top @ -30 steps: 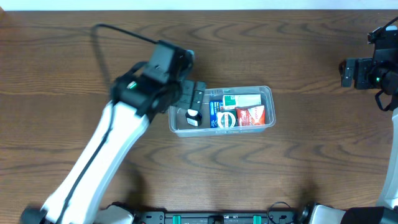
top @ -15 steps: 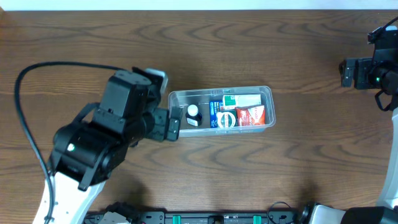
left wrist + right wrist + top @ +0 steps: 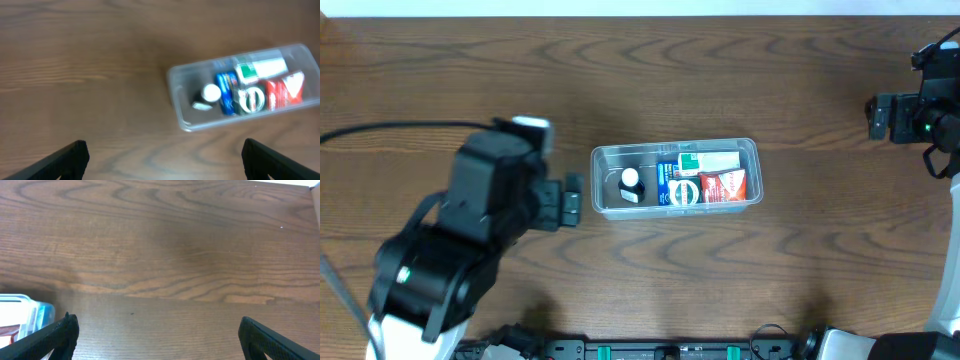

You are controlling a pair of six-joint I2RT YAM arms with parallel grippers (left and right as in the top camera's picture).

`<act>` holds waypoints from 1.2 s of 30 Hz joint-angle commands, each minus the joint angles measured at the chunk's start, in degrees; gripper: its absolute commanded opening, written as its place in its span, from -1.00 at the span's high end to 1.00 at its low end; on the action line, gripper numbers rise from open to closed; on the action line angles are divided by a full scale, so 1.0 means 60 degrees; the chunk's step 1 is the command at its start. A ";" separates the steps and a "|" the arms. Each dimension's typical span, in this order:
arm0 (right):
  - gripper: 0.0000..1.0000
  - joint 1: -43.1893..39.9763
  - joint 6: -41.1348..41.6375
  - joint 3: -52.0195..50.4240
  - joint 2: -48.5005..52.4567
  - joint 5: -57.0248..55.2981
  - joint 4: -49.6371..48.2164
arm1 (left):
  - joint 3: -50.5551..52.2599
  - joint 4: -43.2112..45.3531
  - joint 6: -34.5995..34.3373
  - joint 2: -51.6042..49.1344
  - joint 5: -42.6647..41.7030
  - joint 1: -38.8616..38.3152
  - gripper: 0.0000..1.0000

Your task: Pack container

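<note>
In the container [image 3: 675,147], packets' [image 3: 722,184] print is unreadable; left gripper [image 3: 166,159] and right gripper [image 3: 156,332] gape wide.

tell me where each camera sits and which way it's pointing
Overhead: fixed above the table, looking straight down on the container; shows the left gripper beside it and the right gripper at the right edge.
Left wrist: mounted behind the left gripper, looking down at the container; its two spread fingers show in the bottom corners.
Right wrist: mounted behind the right gripper, facing mostly tabletop; its fingers show low.
Shared: overhead and left wrist both show the whole container.
</note>
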State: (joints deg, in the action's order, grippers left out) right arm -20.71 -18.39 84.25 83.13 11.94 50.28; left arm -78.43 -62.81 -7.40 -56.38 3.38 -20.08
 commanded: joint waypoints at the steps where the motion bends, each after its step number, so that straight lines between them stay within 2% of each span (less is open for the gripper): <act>1: -0.99 -0.0109 0.0131 0.0073 0.0033 0.0044 0.0015 | 0.0976 0.0576 0.0120 0.1177 0.0259 0.0761 -0.96; 11: -0.99 -0.0109 0.0131 0.0073 0.0033 0.0044 0.0015 | 0.5683 0.4441 0.0506 0.5268 -0.0193 0.3053 -0.96; 17: -0.99 -0.0109 0.0131 0.0073 0.0033 0.0044 0.0015 | 0.8422 0.7074 0.0554 0.7129 -0.0903 0.3665 -0.96; 22: -0.98 -0.0109 0.0131 0.0073 0.0029 0.0044 0.0015 | 1.0167 0.8801 0.0550 0.7843 -0.1235 0.3763 -0.96; 26: -0.99 -0.0109 0.0131 0.0073 0.0033 0.0044 0.0015 | 1.1114 0.9464 0.0550 0.8236 -0.1246 0.3763 -0.96; 36: -0.99 -0.0109 0.0131 0.0073 0.0033 0.0044 0.0015 | 1.2608 0.9562 0.0550 0.9377 -0.1242 0.3767 -0.96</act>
State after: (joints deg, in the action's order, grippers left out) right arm -20.71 -18.39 84.27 83.13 11.94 50.30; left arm -4.29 -6.09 -4.58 -1.23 -3.57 2.22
